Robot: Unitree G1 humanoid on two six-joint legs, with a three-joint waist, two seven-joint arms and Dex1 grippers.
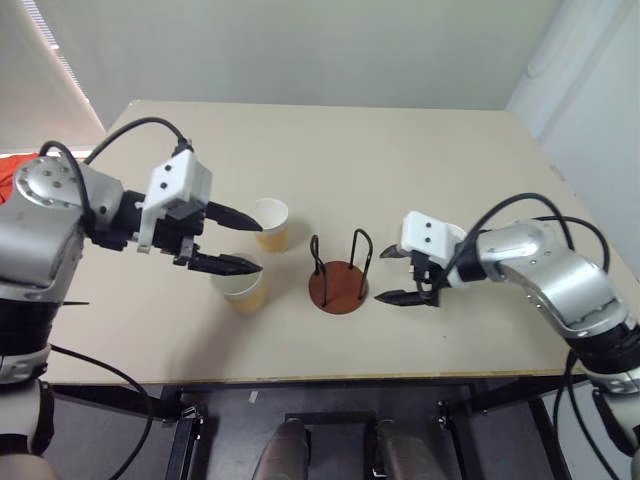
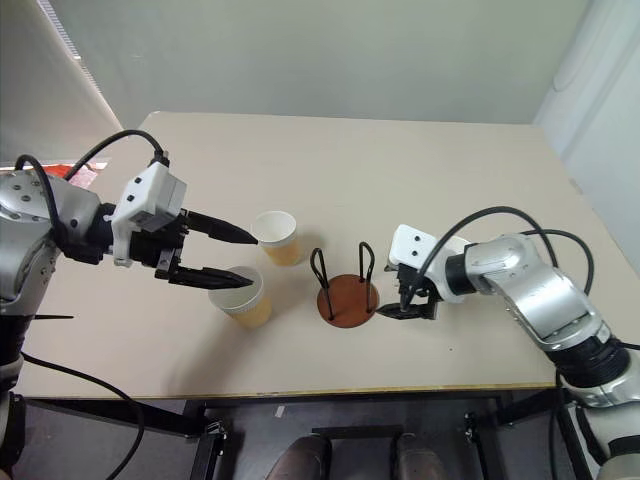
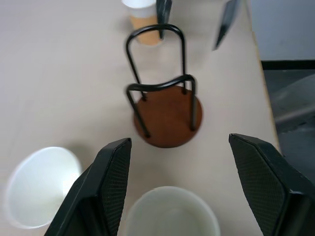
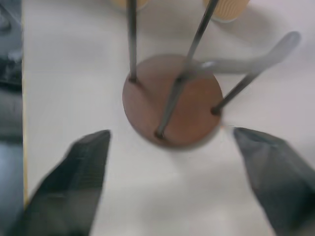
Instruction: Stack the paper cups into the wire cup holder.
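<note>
The left gripper (image 1: 236, 240) hangs spread, empty, over two tan ribbed paper cups (image 1: 240, 288) (image 1: 270, 224). The right gripper (image 1: 395, 275), fingers parted and released, sits just beside the empty black-wire, brown-based cup holder (image 1: 338, 284), between both grippers.

The scene was evenly and softly lit, rather bright, with no hard glare on the table (image 1: 420, 160). At about ten o'clock in the head views a bright strip (image 1: 45, 30) of light showed. The paper cups (image 2: 276, 238) and the wire cup holder (image 1: 338, 285) cast only short, faint shadows. The right wrist view was strongly blurred: the right gripper's fingers (image 4: 74, 187) and the wires looked smeared. In the left wrist view the near cup (image 3: 172, 214) was out of focus.
</note>
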